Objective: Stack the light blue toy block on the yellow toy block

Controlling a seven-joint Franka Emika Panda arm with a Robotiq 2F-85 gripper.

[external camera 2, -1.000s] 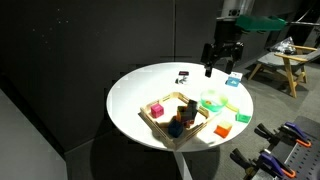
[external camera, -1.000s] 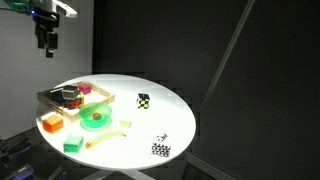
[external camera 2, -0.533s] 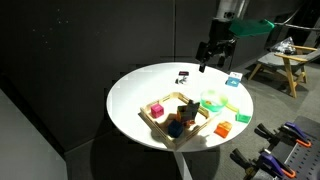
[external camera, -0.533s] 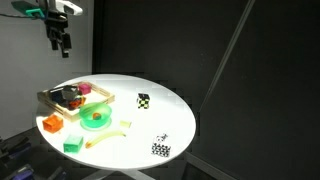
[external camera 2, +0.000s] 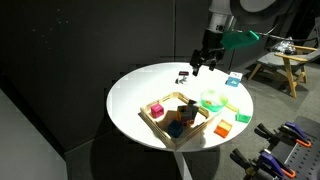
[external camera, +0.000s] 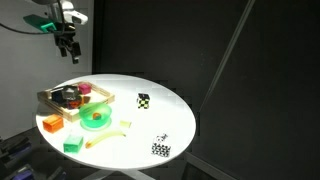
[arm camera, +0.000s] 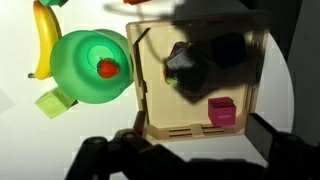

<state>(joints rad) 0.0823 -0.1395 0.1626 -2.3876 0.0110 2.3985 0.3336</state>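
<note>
The light blue toy block is a pale cube near the table edge in both exterior views [external camera: 163, 137] [external camera 2: 233, 81]. It has a checkered side [external camera: 160, 148] and is out of the wrist view. The yellow toy block, small and pale, lies next to the green bowl [arm camera: 95, 65] in the wrist view [arm camera: 55, 100] and in an exterior view [external camera: 125, 124]. My gripper [external camera: 68, 45] [external camera 2: 203, 60] [arm camera: 198, 140] hangs high above the table, over the wooden tray's side. It is open and empty, far from both blocks.
A wooden tray [external camera: 48, 97] [external camera 2: 160, 125] [arm camera: 148, 90] holds a magenta cube [arm camera: 222, 110] and dark pieces. An orange block [external camera: 50, 123], a green block [external camera: 72, 145], a yellow banana [external camera: 105, 138] and a second checkered cube [external camera: 143, 99] lie on the round white table [external camera: 175, 115].
The gripper has moved sideways high over the table, from beyond its rim to above the tray side. It stays open, and nothing on the table has moved.
</note>
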